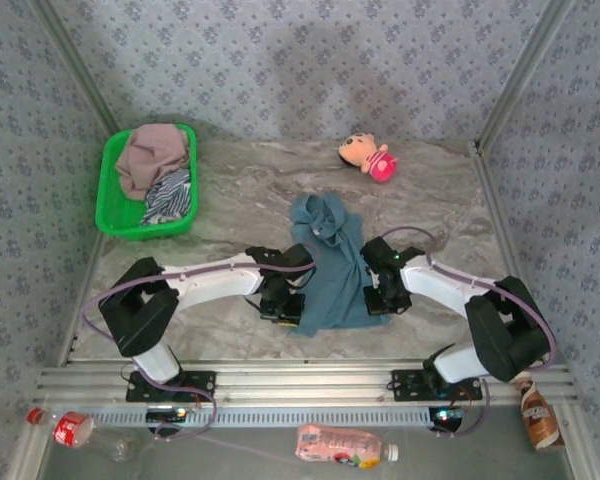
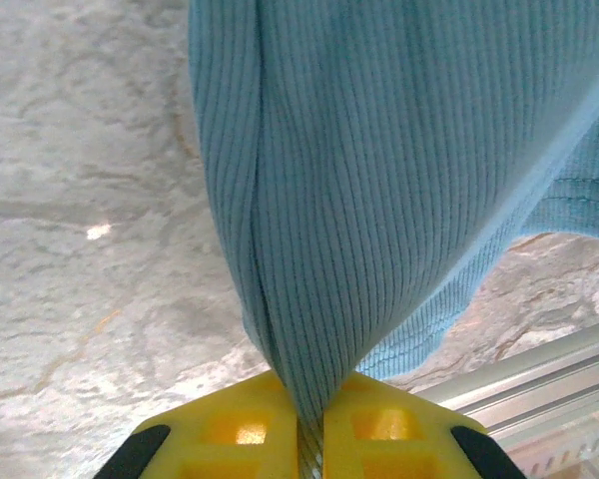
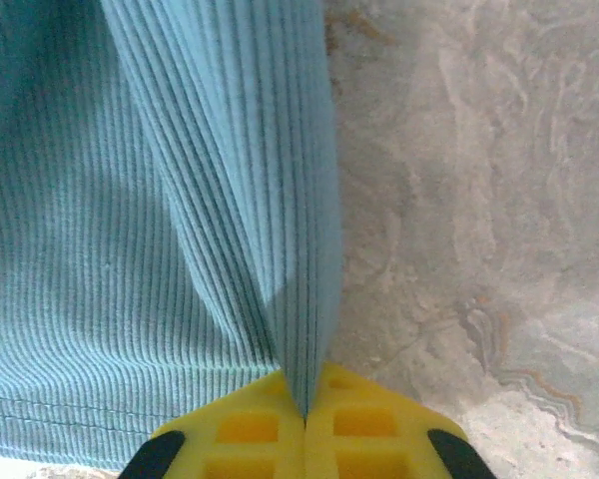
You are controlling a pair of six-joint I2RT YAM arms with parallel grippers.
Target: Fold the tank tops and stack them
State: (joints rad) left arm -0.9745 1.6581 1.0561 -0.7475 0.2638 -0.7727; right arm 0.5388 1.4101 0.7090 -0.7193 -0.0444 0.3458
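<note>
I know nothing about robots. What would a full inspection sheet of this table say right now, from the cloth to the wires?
Surface: marbled grey table, no spills seen.
Job's things: teal tank top lies rumpled between the arms; mauve tank top and striped tank top are piled in the green basket.
Clutter: pink plush doll at the far side of the table.
Grippers: left gripper and right gripper are each shut on the teal tank top's ribbed cloth.
Cables: purple cables run along both arms.
Surroundings: patterned walls; pink bottle and two other bottles at the near edge.
</note>
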